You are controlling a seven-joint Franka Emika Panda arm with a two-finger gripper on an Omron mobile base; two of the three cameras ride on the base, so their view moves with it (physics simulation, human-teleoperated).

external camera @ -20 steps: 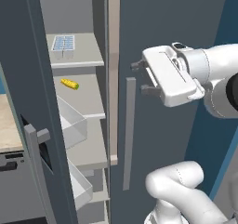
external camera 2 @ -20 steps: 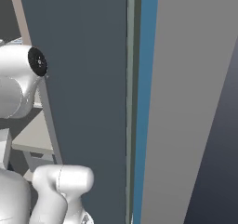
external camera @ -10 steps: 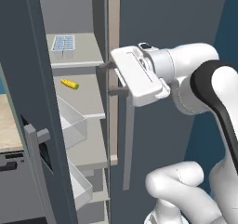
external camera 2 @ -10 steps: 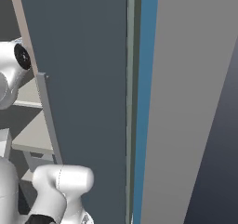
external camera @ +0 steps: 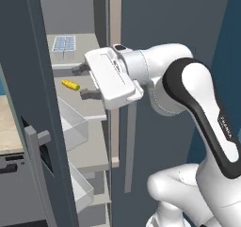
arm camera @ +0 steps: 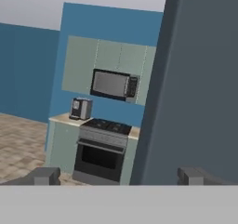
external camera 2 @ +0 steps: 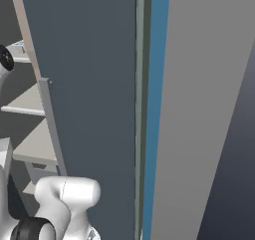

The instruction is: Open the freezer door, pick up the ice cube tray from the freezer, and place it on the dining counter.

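Ice cube tray [external camera: 63, 44], small, white, with pale blue cells, sits untouched on the freezer's upper grey shelf [external camera: 70, 63]; slate-blue freezer door [external camera: 33, 103] already stands open. My claw [external camera: 81, 81], released and empty, hovers at the tray's 5 o'clock; grasp and counter delivery remain

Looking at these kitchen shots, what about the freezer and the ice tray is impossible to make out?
- Ice cube tray, left base view: too small to tell filled cells from empty.
- Freezer bottom, left base view: cut off by the lower edge.
- Shelves, right base view: hidden behind the plain door.
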